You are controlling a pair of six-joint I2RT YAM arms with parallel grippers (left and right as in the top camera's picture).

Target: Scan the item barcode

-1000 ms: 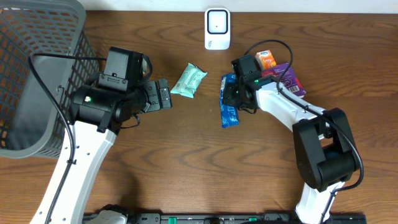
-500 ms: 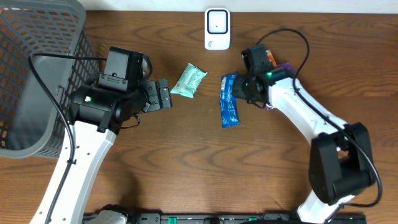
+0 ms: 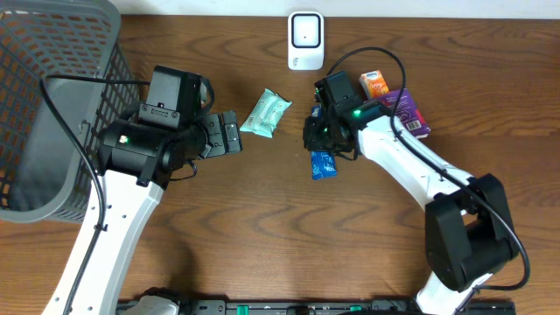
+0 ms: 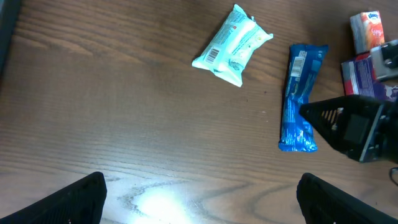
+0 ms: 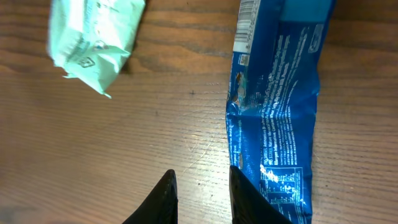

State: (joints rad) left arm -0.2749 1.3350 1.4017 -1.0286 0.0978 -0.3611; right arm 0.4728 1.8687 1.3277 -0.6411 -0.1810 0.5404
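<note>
Jaws of the right tool are standing narrowly apart, gripping nothing; the blue packet is lying on the table beside one fingertip, long axis running straight ahead; the left tool, gaping wide, is sitting farther off.

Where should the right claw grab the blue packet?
Probably across its narrow width near the middle, from straight above: the blue packet lies flat on the table, long and thin, so its long edges suit the right claw.

Wood table: grey basket, white scanner, mint packet, blue packet, orange carton, purple box.
</note>
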